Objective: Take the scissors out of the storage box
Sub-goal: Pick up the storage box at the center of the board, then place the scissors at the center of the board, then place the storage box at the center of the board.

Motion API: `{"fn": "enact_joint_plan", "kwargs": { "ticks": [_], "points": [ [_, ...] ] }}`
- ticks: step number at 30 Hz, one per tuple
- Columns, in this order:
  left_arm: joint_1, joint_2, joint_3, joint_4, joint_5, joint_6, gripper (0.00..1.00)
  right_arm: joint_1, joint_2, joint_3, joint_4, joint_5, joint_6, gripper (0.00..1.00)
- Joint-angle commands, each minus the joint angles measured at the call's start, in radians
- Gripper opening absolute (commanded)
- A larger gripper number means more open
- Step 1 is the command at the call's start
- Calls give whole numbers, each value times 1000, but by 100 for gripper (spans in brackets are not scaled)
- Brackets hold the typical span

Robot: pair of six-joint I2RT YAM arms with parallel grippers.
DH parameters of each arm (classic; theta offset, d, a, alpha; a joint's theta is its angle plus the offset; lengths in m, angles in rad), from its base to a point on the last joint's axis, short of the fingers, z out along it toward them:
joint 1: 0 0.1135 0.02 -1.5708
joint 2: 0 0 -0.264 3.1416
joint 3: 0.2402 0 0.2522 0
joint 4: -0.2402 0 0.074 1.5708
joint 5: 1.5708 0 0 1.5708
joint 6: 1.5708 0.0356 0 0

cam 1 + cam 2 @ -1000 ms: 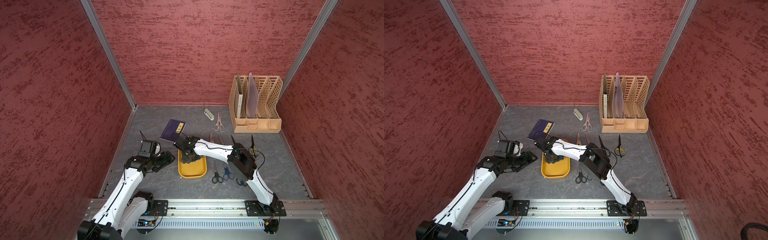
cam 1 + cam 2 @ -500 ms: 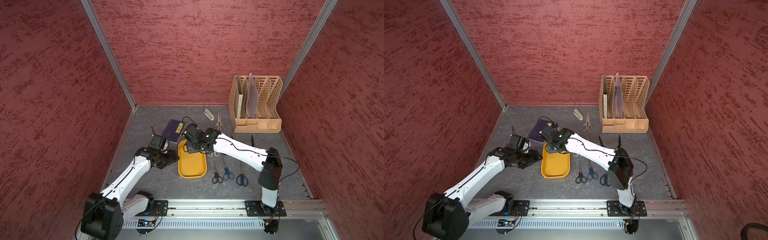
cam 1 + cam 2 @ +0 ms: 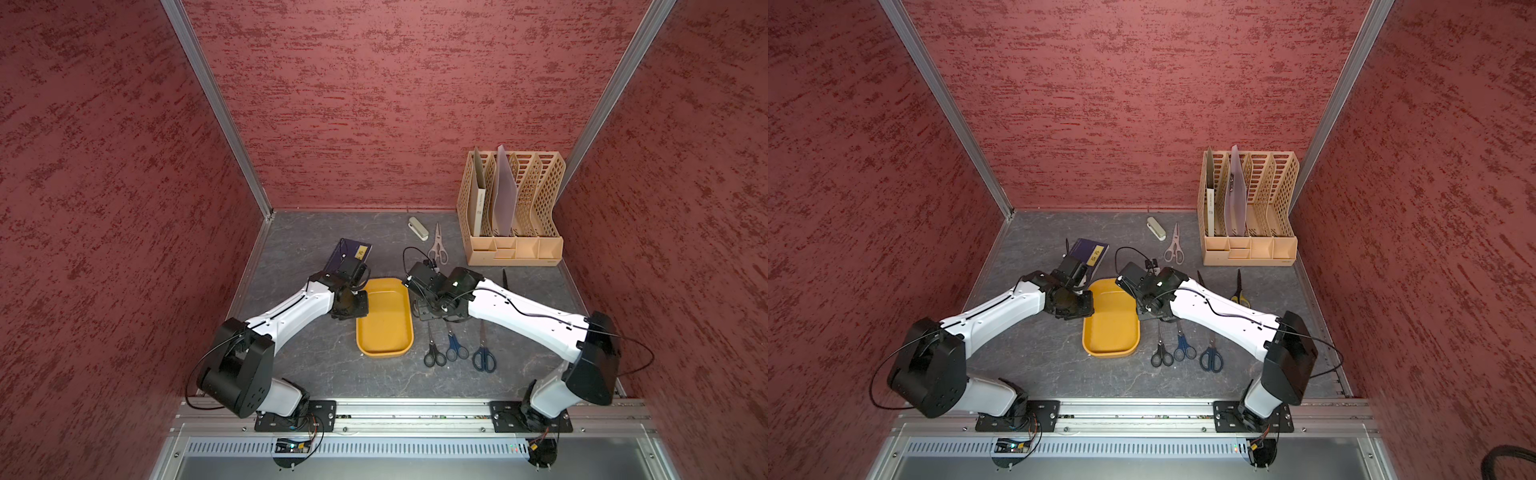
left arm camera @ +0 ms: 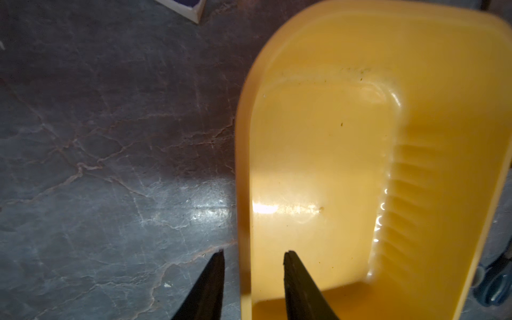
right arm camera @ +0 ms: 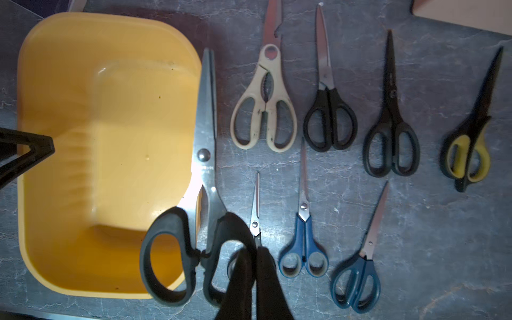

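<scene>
Swung out of the emptied mustard-yellow plastic tray (image 5: pixel 105 155), my right gripper (image 5: pixel 255 250) clamps the last black-handled steel scissors (image 5: pixel 206 155); left gripper (image 4: pixel 253 253) straddles the rim, jaws apart.

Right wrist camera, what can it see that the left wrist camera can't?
Only the right wrist view shows the right gripper shut on the big black-handled scissors. It also shows the cream shears, black pairs and a yellow-handled pair lying on the table. Only the left wrist view shows both fingers of the left gripper, open, one on each side of the yellow storage box wall. Both show that box, with nothing lying in it, and a blue scissors handle.
</scene>
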Motion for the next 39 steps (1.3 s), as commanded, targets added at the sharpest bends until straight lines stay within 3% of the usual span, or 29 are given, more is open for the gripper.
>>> {"fn": "enact_joint_plan", "kwargs": {
  "ticks": [1,4,10,18,26,32,35,39],
  "points": [
    [-21,28,36,0,-31,20,30,-14,-37,-25,-20,43,11,0],
    [-27,44,46,-2,-33,19,15,-16,-46,-51,-16,34,-6,0],
    [-19,12,38,-13,-43,20,0,-16,-56,-127,31,-27,-7,0],
    [118,-135,-22,-83,-14,110,0,9,-67,-255,161,-147,43,0],
    [311,-294,-130,-94,63,139,0,92,24,-242,208,-157,62,0],
    [408,-284,-131,-90,71,143,2,144,125,-202,240,-159,76,0],
    [439,-263,-128,-89,80,146,6,160,155,-195,262,-157,90,0],
    [451,-259,-126,-89,80,147,27,179,198,-183,277,-153,109,0]
  ]
}}
